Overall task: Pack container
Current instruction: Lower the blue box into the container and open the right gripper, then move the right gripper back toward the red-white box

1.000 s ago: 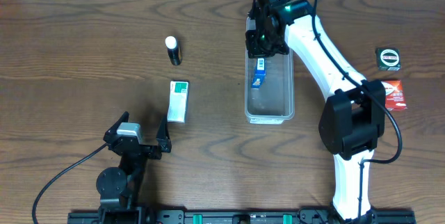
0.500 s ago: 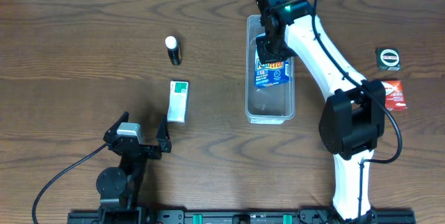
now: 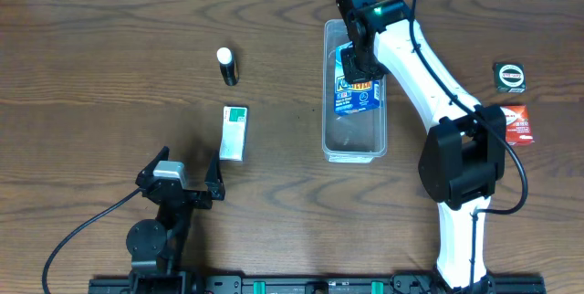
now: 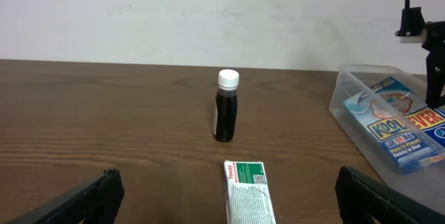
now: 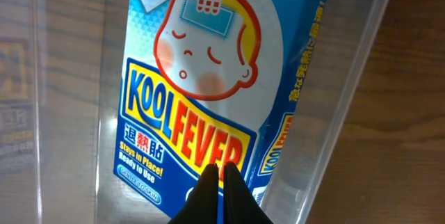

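Overhead, brown wood table (image 3: 109, 38) fills the frame w/ both arms based at the near edge. White R arm (image 3: 420, 66) reaches far across to the container (image 3: 356, 141), a clear long plastic bin lying lengthwise, right of table centre. L arm sits low at the near left, well apart from the bin.

Inside the bin, in its far half, lies a blue Kool Fever pack (image 3: 358, 98), face up. Wrist view shows its right edge riding up against the bin's side wall. Near half of the bin is bare plastic.

R gripper (image 5: 219, 172) hangs over the far half of the container, inside its outline, directly above the pack's printed face. Jaws are pinched together, tips meeting, nothing seen btwn them. Can't tell if the tips touch the pack.

L gripper (image 3: 182, 177) is spread wide, holding nothing, facing the items on the left side.

Left of the bin, well apart: a white-and-green box (image 3: 234, 132) lying flat, and beyond it a small dark bottle (image 3: 227, 66) w/ white cap, upright per L wrist view.

Right of the R arm, near the table edge: a red packet (image 3: 518, 124) and, just beyond it, a small black item w/ round face (image 3: 510, 77).
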Robot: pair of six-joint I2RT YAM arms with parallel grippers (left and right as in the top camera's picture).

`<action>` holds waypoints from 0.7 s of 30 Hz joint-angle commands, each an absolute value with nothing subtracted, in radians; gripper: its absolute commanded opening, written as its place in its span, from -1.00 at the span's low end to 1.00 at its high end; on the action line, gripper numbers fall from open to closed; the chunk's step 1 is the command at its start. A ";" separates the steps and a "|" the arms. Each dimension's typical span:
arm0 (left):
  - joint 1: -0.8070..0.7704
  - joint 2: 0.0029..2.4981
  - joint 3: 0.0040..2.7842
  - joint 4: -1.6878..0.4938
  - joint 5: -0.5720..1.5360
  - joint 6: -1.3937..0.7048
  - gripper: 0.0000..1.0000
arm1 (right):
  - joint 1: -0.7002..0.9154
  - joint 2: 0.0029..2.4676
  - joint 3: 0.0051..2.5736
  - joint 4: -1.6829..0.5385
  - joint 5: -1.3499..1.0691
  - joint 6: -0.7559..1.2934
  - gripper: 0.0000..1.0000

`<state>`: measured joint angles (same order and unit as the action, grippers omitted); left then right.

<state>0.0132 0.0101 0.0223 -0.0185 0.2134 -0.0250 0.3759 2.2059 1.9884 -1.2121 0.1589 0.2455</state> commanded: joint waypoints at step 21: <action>0.019 0.004 0.004 -0.051 0.224 -0.015 0.96 | 0.347 2.283 2.031 -1.229 0.202 0.273 -0.95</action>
<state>0.0132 0.0101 0.0223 -0.0185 0.2134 -0.0250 0.3573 2.2993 1.9930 -1.2160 0.1844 0.2596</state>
